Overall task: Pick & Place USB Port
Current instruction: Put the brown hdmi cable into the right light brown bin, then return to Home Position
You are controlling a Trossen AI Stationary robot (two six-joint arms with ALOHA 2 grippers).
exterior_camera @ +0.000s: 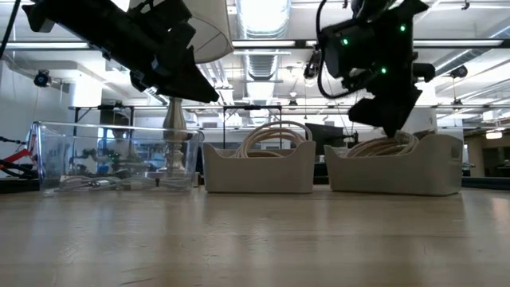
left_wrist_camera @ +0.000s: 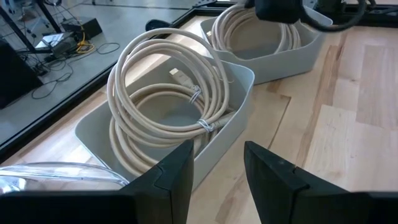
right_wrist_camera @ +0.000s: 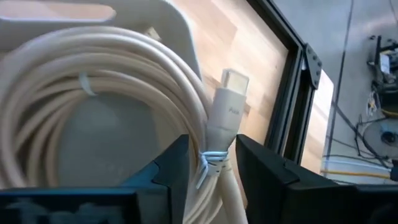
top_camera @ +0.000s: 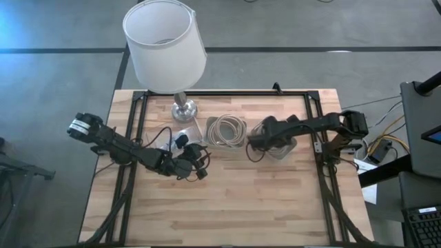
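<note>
- left gripper (top_camera: 196,164) mid-table, fingers apart, empty
- one clear bin (exterior_camera: 111,155), two grey bins (top_camera: 226,131) (exterior_camera: 396,166) near far edge, one coiled USB cable (left_wrist_camera: 168,93) each
- right gripper (right_wrist_camera: 208,163) in right bin, fingers narrowly straddling its cable (right_wrist_camera: 124,81)

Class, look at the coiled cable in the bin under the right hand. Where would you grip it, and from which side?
Grip the cable just below its plug, at the wire tie, coming straight down from above. The plug end stands up clear of the coil and the bin walls block the sides. The right hand already straddles that neck, open.
</note>
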